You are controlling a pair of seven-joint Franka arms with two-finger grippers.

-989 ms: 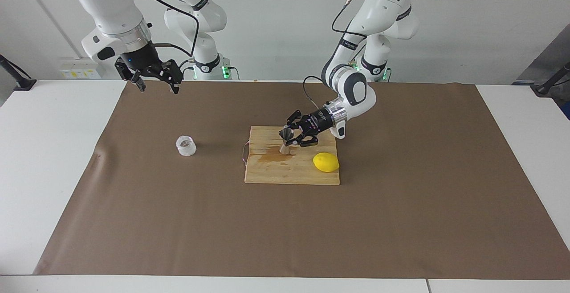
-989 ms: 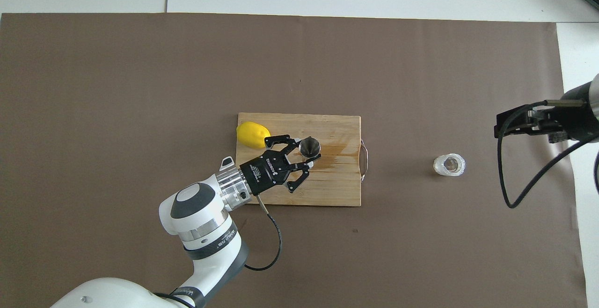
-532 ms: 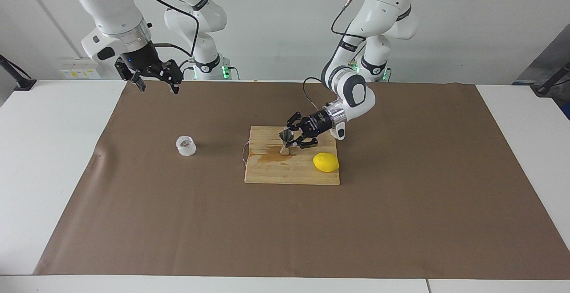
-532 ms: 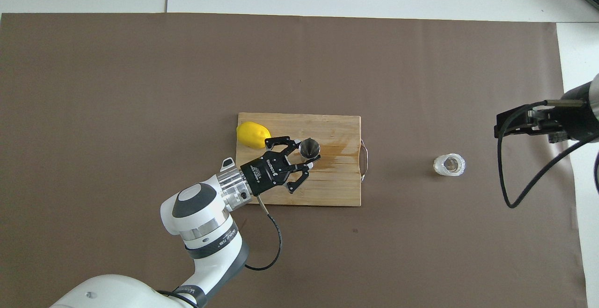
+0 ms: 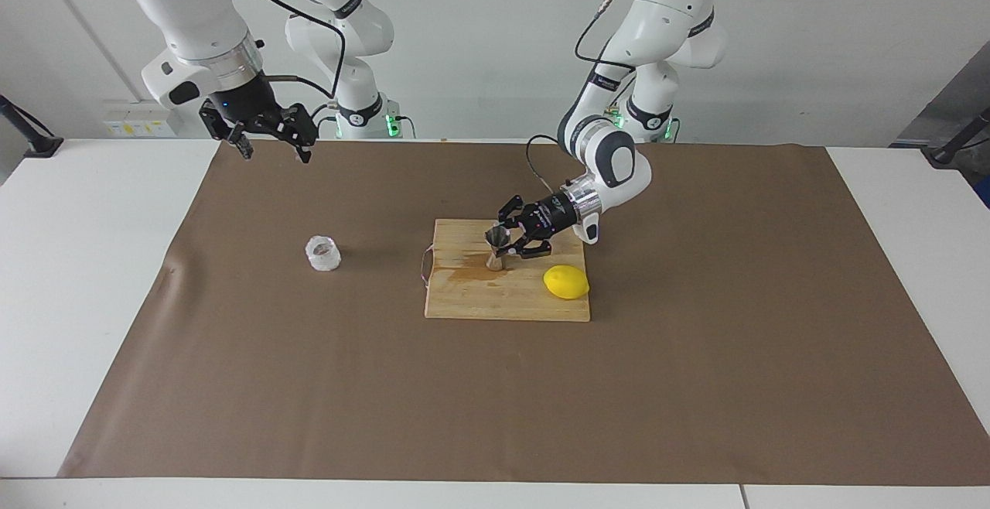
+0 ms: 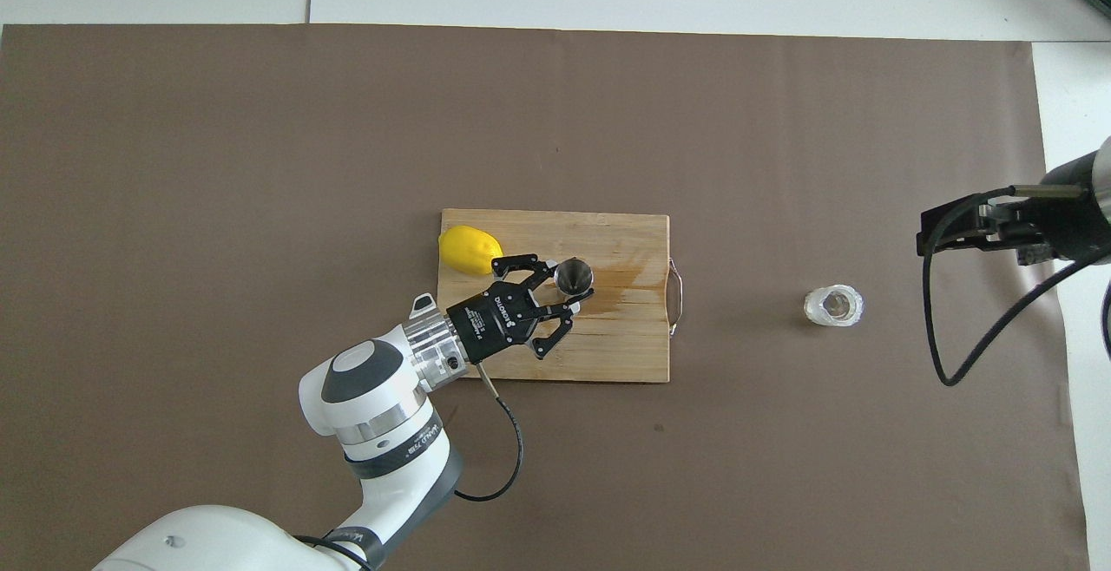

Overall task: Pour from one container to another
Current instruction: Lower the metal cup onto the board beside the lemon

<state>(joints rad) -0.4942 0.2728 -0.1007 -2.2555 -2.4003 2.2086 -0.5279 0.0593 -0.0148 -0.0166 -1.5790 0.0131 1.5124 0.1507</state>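
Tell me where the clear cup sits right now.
The clear cup stands on the brown mat toward the right arm's end, beside the cutting board's handle end, untouched.

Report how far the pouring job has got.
Done: the left hand is shut on the jigger, which stands upright on the board beside the lemon.
In hand: only that grip.
Left: the cup sits untouched on the mat; the right hand waits open in the air. Letting go of the jigger comes next.
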